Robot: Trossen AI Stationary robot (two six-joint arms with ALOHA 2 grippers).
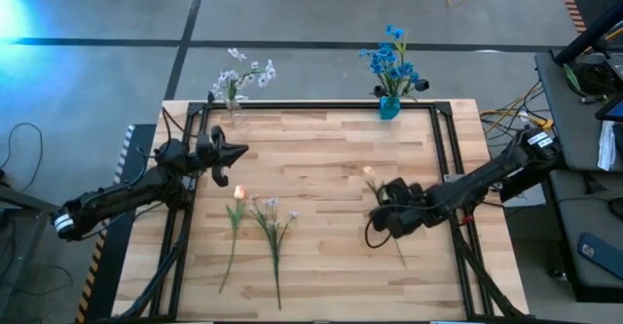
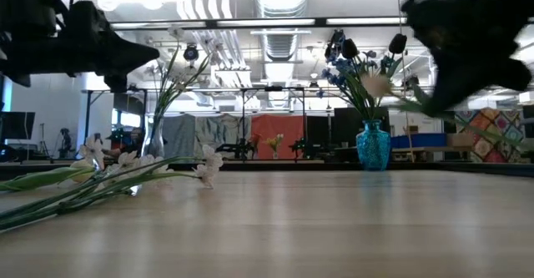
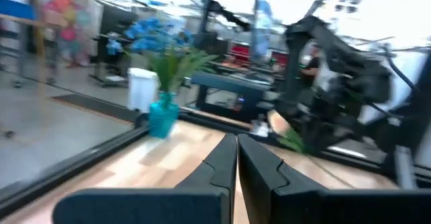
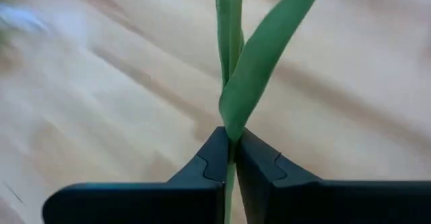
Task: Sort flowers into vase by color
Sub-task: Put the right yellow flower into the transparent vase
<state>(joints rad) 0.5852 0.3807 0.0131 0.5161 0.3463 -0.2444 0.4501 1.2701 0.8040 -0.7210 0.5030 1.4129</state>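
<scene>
Colours we see on the pale striped wood bench (image 1: 321,159)

At twelve o'clock we see blue blossoms (image 1: 392,59) in a teal vase (image 1: 388,106); white-lilac blossoms (image 1: 243,74) at eleven; the black right hand (image 4: 230,158) pinches a green stem (image 4: 229,42).

A pale butcher-block tabletop (image 1: 321,168) framed by dark rails carries everything. At its far edge stand a clear vase (image 1: 233,98) of white blossoms toward the left and a teal vase (image 1: 389,106) of blue blossoms toward the right. On the near left lie a peach tulip stem (image 1: 235,222) and, just beside it, a white-lilac stem (image 1: 274,234)
</scene>
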